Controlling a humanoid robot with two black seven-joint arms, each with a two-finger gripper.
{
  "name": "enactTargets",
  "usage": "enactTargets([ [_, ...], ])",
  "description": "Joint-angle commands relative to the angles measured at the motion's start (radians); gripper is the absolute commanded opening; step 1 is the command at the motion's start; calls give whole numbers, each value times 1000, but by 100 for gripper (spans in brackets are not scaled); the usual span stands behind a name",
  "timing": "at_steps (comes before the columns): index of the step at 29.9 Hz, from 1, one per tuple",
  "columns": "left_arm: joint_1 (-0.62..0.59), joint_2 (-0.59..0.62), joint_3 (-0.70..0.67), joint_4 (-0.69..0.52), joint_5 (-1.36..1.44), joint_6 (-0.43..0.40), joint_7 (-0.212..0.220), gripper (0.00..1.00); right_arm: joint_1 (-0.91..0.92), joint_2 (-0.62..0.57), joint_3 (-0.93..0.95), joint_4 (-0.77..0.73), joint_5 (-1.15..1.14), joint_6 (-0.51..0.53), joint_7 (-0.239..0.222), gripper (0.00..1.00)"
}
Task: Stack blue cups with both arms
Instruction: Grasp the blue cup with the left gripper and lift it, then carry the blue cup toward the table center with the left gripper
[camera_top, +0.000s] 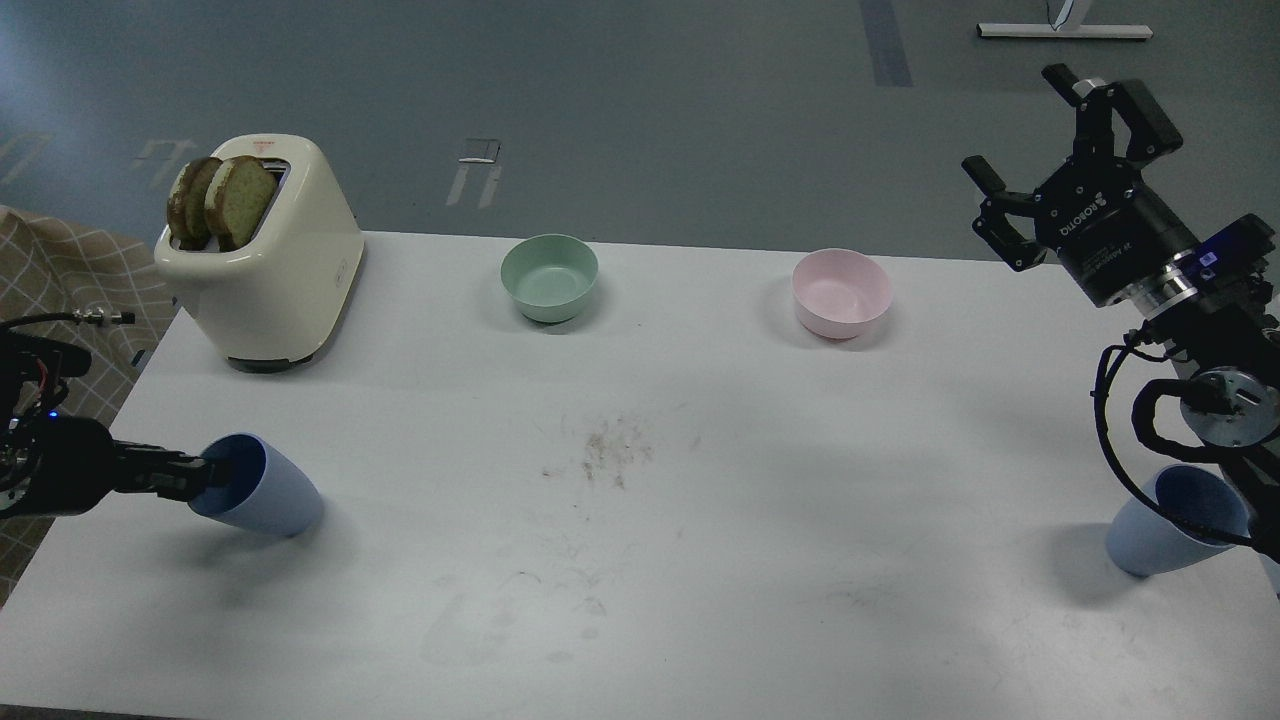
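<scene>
The left blue cup (262, 490) leans on the table's near left, its mouth turned to the left. My left gripper (205, 478) comes in low from the left; its dark fingers close on the cup's rim. The right blue cup (1160, 530) stands at the near right edge, partly crossed by my right arm's cable. My right gripper (1015, 120) is raised above the far right corner, fingers spread wide and empty, well away from that cup.
A cream toaster (275, 270) with two bread slices stands far left. A pale green bowl (549, 277) and a pink bowl (841, 292) sit along the far edge. The white table (640, 560) has smudges at its middle.
</scene>
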Motion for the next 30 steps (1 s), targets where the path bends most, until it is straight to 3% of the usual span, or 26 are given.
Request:
enactTargets([
  [1,-17,7,-9,-28,-1,15,-2,0,0,2,0,0,0,0,0,100],
  [11,-267,-10,-6,-202,11,-29,18,0,24,4,1,2,0,0,0,100],
  [17,-396,-209,-3,-211,81,-29,63,0,138,-9,-3,12,-38,0,-2,100],
  [30,-554,-649,3,-202,86,-29,242,0,388,-18,-98,6,-90,0,-2,100],
])
